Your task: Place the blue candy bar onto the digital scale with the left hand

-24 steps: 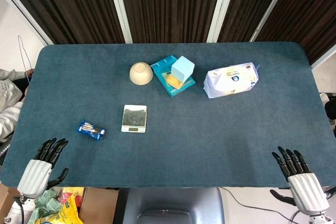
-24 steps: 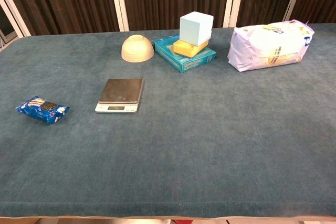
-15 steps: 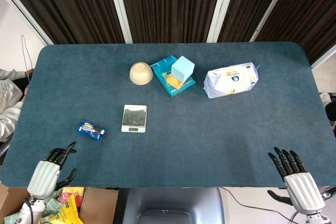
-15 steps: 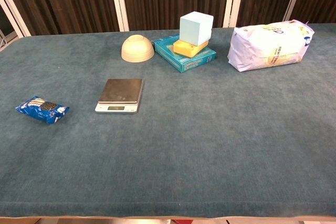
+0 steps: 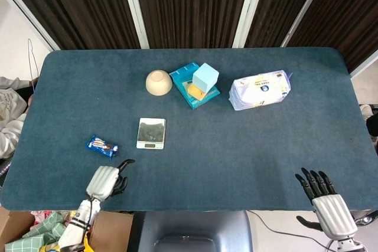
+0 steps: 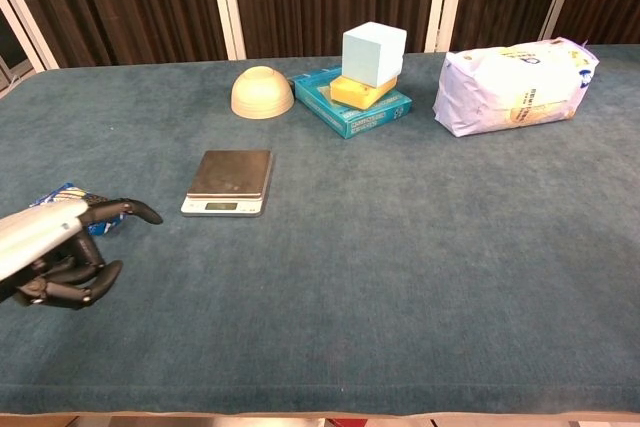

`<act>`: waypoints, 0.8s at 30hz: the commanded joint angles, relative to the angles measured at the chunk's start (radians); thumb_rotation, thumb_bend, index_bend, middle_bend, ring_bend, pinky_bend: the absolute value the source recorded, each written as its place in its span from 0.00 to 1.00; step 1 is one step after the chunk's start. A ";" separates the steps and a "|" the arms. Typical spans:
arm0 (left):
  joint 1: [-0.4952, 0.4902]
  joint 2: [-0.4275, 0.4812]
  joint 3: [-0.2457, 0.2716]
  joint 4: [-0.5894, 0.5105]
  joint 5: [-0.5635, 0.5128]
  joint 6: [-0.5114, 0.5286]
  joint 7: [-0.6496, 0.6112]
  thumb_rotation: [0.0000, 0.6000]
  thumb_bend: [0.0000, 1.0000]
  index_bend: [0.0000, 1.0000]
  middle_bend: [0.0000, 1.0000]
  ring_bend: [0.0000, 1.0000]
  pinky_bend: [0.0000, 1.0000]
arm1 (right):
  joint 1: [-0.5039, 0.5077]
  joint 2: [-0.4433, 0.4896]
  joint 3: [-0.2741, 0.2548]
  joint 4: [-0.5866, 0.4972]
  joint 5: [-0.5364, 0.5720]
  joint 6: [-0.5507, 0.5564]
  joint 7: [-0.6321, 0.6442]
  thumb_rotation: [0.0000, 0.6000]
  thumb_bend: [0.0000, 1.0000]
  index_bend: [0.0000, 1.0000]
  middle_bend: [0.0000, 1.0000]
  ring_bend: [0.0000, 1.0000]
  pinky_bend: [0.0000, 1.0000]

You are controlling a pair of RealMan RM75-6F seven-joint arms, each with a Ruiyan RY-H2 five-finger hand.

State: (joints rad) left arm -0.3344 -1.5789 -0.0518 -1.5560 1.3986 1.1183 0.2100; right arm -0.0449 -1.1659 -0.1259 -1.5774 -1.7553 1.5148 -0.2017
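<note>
Since the earlier frame the left robot hand (image 5: pixel 105 180) has swung in from the bench's near-left corner toward the middle and now shows in the chest view too, where it was absent before. It hovers just over the near edge, empty, fingers (image 6: pixel 75 282) loosely apart with one stretched forward. The blue candy bar (image 5: pixel 103 146) lies flat on the bench (image 5: pixel 248 146) just beyond that hand, partly hidden behind it in the chest view. The digital scale (image 5: pixel 151 133) sits near the bar, further from the left edge, its platform bare. Beyond it stand an upturned bowl (image 5: pixel 159 82), a teal box (image 5: pixel 190 81) carrying a pale blue cube (image 5: pixel 205 77), and a white packet (image 5: pixel 260 90). The right robot hand (image 5: pixel 322 196) has shifted slightly left at the near-right corner, empty, fingers spread
</note>
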 commanded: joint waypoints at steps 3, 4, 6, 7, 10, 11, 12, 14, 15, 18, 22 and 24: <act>-0.096 -0.162 -0.095 0.050 -0.171 -0.057 0.213 1.00 0.58 0.18 1.00 1.00 1.00 | 0.005 -0.001 -0.001 0.002 0.007 -0.016 -0.006 0.91 0.13 0.00 0.00 0.00 0.00; -0.103 -0.180 -0.102 0.065 -0.182 -0.053 0.230 1.00 0.58 0.18 1.00 1.00 1.00 | 0.007 -0.001 -0.002 0.002 0.008 -0.021 -0.006 0.91 0.13 0.00 0.00 0.00 0.00; -0.119 -0.215 -0.118 0.102 -0.212 -0.050 0.260 1.00 0.58 0.18 1.00 1.00 1.00 | 0.010 0.000 -0.002 0.002 0.007 -0.026 -0.007 0.91 0.13 0.00 0.00 0.00 0.00; -0.125 -0.228 -0.126 0.116 -0.226 -0.049 0.270 1.00 0.58 0.18 1.00 1.00 1.00 | 0.010 0.001 -0.002 0.002 0.007 -0.026 -0.006 0.91 0.13 0.00 0.00 0.00 0.00; -0.144 -0.255 -0.150 0.155 -0.257 -0.046 0.284 1.00 0.58 0.18 1.00 1.00 1.00 | 0.010 0.004 -0.002 0.002 0.009 -0.026 -0.002 0.91 0.13 0.00 0.00 0.00 0.00; -0.148 -0.259 -0.156 0.162 -0.265 -0.046 0.283 1.00 0.58 0.18 1.00 1.00 1.00 | 0.010 0.005 -0.002 0.002 0.011 -0.025 -0.001 0.91 0.13 0.00 0.00 0.00 0.00; -0.151 -0.262 -0.160 0.171 -0.272 -0.043 0.281 1.00 0.58 0.18 1.00 1.00 1.00 | 0.010 0.006 -0.002 0.002 0.012 -0.024 0.000 0.91 0.13 0.00 0.00 0.00 0.00; -0.156 -0.263 -0.165 0.183 -0.279 -0.039 0.283 1.00 0.58 0.18 1.00 1.00 1.00 | 0.010 0.007 -0.001 0.003 0.012 -0.023 0.002 0.91 0.13 0.00 0.00 0.00 0.00; -0.159 -0.263 -0.166 0.188 -0.284 -0.038 0.282 1.00 0.58 0.18 1.00 1.00 1.00 | 0.009 0.007 -0.001 0.003 0.012 -0.020 0.003 0.91 0.13 0.00 0.00 0.00 0.00; -0.162 -0.257 -0.160 0.192 -0.285 -0.034 0.280 1.00 0.58 0.20 1.00 1.00 1.00 | 0.007 0.008 -0.001 0.004 0.012 -0.015 0.004 0.91 0.13 0.00 0.00 0.00 0.00; -0.165 -0.257 -0.142 0.202 -0.270 -0.014 0.294 1.00 0.58 0.22 1.00 1.00 1.00 | 0.006 0.007 -0.003 0.004 0.010 -0.017 0.001 0.91 0.13 0.00 0.00 0.00 0.00; -0.167 -0.258 -0.139 0.206 -0.274 -0.014 0.297 1.00 0.58 0.23 1.00 1.00 1.00 | 0.006 0.007 -0.003 0.003 0.010 -0.015 0.001 0.91 0.13 0.00 0.00 0.00 0.00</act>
State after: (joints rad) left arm -0.5002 -1.8361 -0.1917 -1.3518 1.1266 1.1042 0.5055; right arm -0.0388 -1.1594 -0.1287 -1.5744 -1.7456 1.4997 -0.2011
